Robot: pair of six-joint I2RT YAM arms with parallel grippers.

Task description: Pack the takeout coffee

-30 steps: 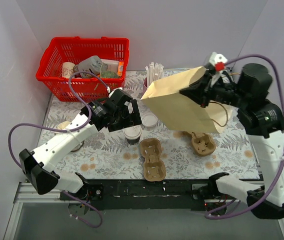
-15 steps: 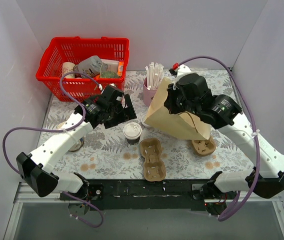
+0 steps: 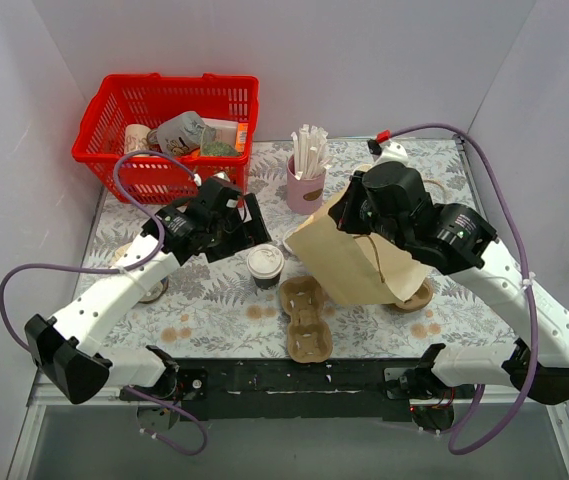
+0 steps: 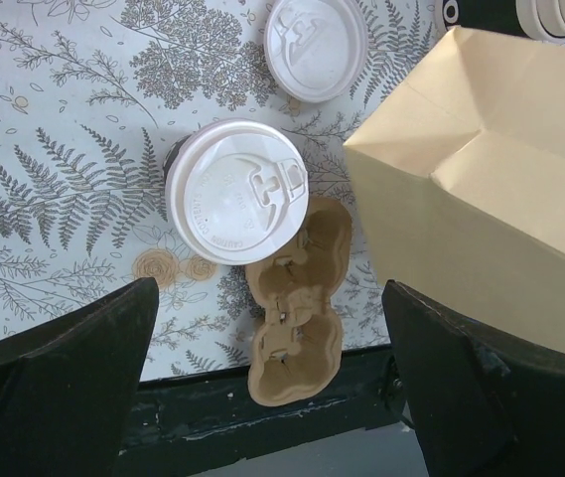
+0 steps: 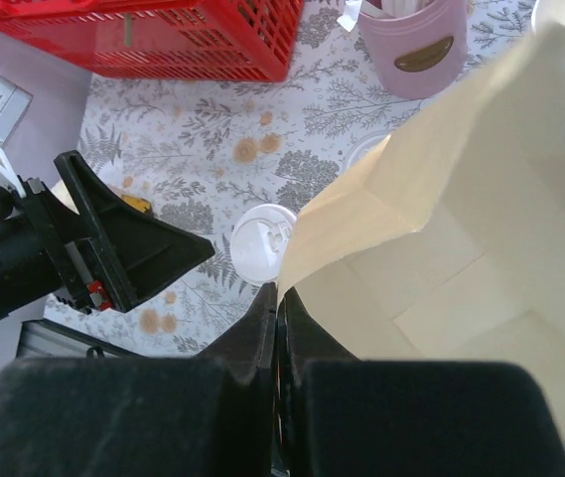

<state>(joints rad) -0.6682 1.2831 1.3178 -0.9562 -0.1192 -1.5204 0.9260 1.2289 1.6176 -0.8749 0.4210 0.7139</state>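
Left pincer [image 4: 270, 288] spread wide above the white-lidded dark brown paper cup [image 4: 237, 192], upright on bench [image 3: 209, 300] beside the tan paper bag [image 3: 352, 262] pinched at its rim by right pincer [image 5: 277, 298]; straddle cup below lid, squeeze gently.

No legible text; only embossed marks on the takeout coffee [image 4: 237, 191] lid.

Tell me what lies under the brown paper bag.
A pulp cup carrier pokes out at the lower right edge of the paper bag; the rest of it is covered. Whether the bag rests on it cannot be told. Anything else beneath is hidden.
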